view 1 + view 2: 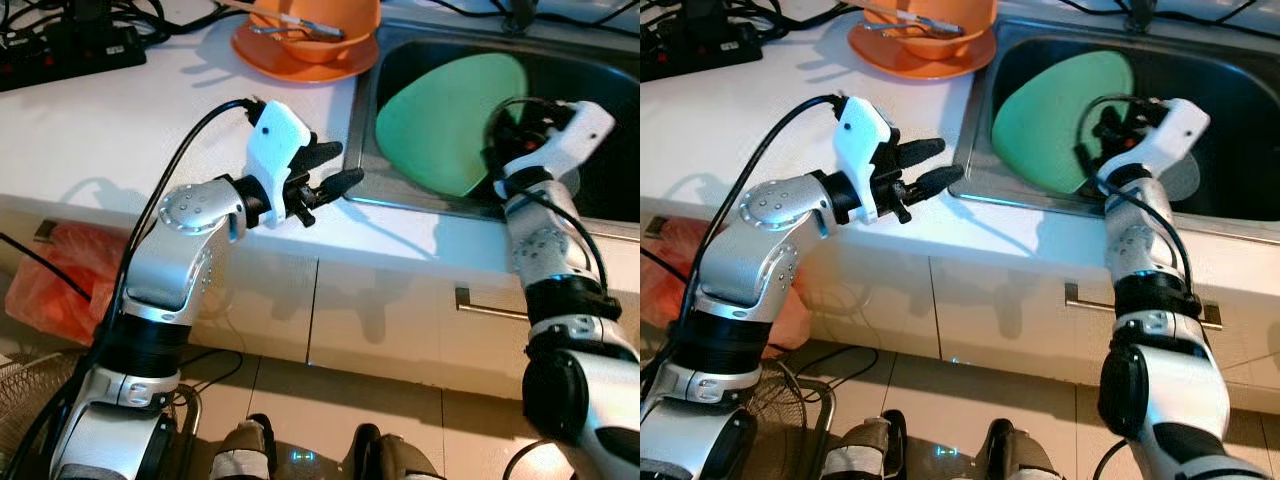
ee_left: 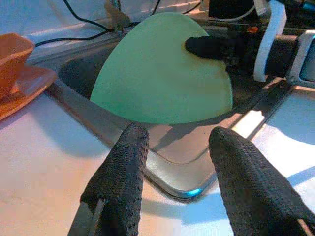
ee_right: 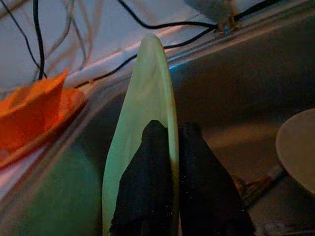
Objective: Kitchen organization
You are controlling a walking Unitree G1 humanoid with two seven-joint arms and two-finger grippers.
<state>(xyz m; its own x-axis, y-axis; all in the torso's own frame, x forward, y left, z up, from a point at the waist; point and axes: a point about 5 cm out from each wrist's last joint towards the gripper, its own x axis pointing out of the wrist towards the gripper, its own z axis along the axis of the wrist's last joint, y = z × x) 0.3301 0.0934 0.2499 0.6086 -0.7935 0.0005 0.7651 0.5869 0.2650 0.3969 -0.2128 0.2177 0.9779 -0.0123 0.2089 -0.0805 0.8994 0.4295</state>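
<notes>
A power strip point(image 1: 70, 48) is lying at the counter's point(image 1: 120, 120) far left. An orange bowl point(image 1: 318, 20) is sitting on an orange plate point(image 1: 300, 60) beside the sink point(image 1: 590, 90). The left gripper point(image 1: 335, 168) is hovering over the counter edge, its fingers spread and empty. The green plate point(image 1: 445, 120) is standing tilted in the sink, and the right gripper point(image 3: 170, 162) is pinching its rim.

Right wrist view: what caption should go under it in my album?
Right hand pinching the green plate's rim, on edge in the sink.
</notes>
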